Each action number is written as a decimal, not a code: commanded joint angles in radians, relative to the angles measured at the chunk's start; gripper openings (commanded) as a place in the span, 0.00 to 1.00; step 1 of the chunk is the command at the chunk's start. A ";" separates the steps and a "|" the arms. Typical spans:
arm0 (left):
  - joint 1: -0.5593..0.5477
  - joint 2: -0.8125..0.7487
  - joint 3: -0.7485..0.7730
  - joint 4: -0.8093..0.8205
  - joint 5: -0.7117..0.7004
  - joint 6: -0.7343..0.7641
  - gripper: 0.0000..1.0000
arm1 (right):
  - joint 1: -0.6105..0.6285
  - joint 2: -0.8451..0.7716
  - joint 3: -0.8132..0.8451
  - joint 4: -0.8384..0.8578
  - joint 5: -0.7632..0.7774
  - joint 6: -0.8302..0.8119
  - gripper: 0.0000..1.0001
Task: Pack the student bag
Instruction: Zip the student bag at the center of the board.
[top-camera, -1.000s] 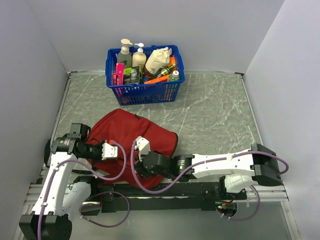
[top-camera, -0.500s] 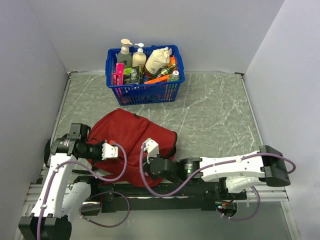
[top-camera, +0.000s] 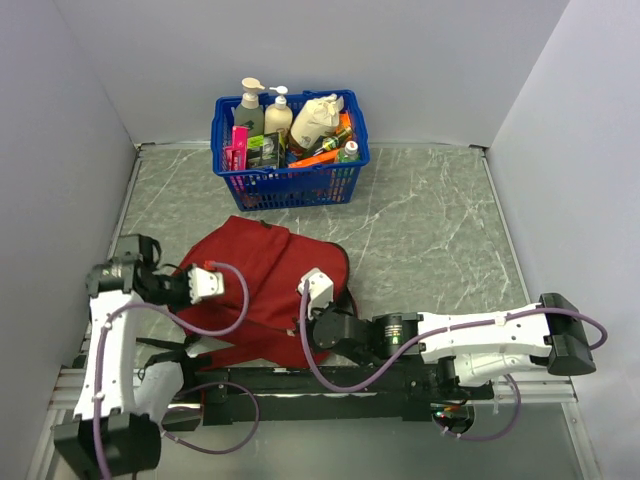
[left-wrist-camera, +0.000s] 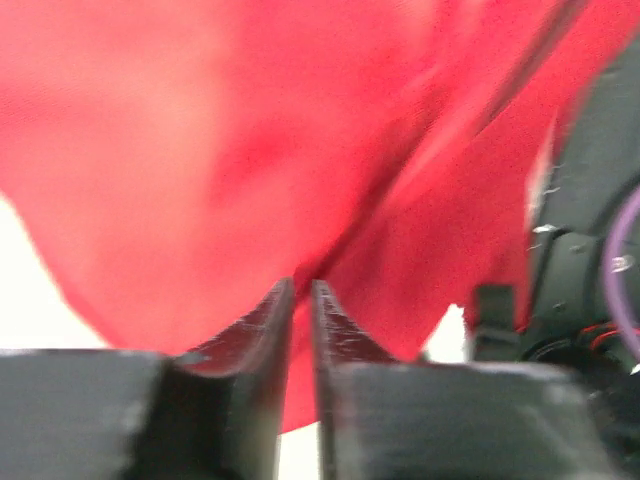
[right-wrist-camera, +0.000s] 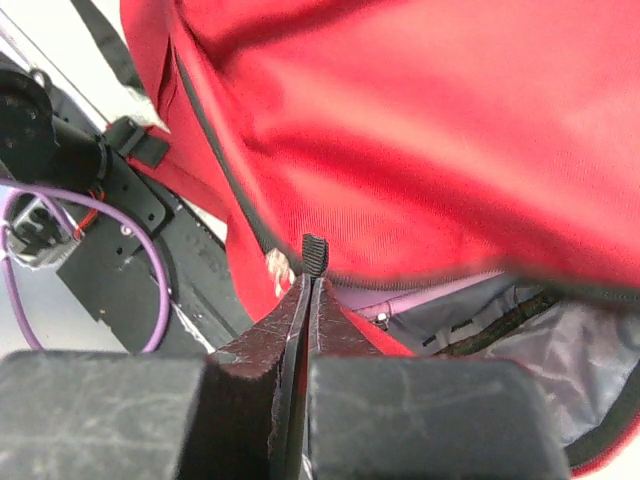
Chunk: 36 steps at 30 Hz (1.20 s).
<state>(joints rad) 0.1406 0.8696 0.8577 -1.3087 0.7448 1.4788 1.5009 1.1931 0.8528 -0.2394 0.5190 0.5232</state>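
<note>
The student bag (top-camera: 262, 272) is a dark-red backpack lying on the table in front of the arm bases. My left gripper (top-camera: 226, 291) is at its left side; in the left wrist view the fingers (left-wrist-camera: 268, 320) are almost together with red fabric (left-wrist-camera: 200, 150) pinched between them. My right gripper (top-camera: 307, 322) is at the bag's near right edge, shut on the black zipper pull (right-wrist-camera: 314, 255). In the right wrist view the zipper stands partly open and grey lining (right-wrist-camera: 520, 330) shows inside the bag (right-wrist-camera: 420, 130).
A blue plastic basket (top-camera: 290, 186) of bottles and small items stands at the back of the table. Black bag straps (top-camera: 165, 345) trail over the near edge by the left arm's base. Walls close in both sides.
My left arm has pulled back to the left, drawing the bag's fabric with it. My right gripper has slid right along the bag's near edge with the zipper pull.
</note>
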 joint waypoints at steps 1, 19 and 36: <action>0.074 0.052 0.160 -0.066 0.008 0.149 0.32 | 0.004 0.035 0.054 -0.055 0.013 -0.078 0.00; -0.615 -0.138 0.012 0.205 0.279 -0.526 0.76 | -0.057 0.036 0.054 0.103 -0.157 -0.112 0.00; -0.969 -0.118 -0.221 0.753 -0.054 -0.848 0.44 | -0.096 -0.049 -0.035 0.123 -0.215 -0.043 0.00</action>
<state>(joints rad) -0.8070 0.7422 0.6636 -0.6621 0.7521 0.6922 1.4208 1.1873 0.8375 -0.1619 0.3103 0.4679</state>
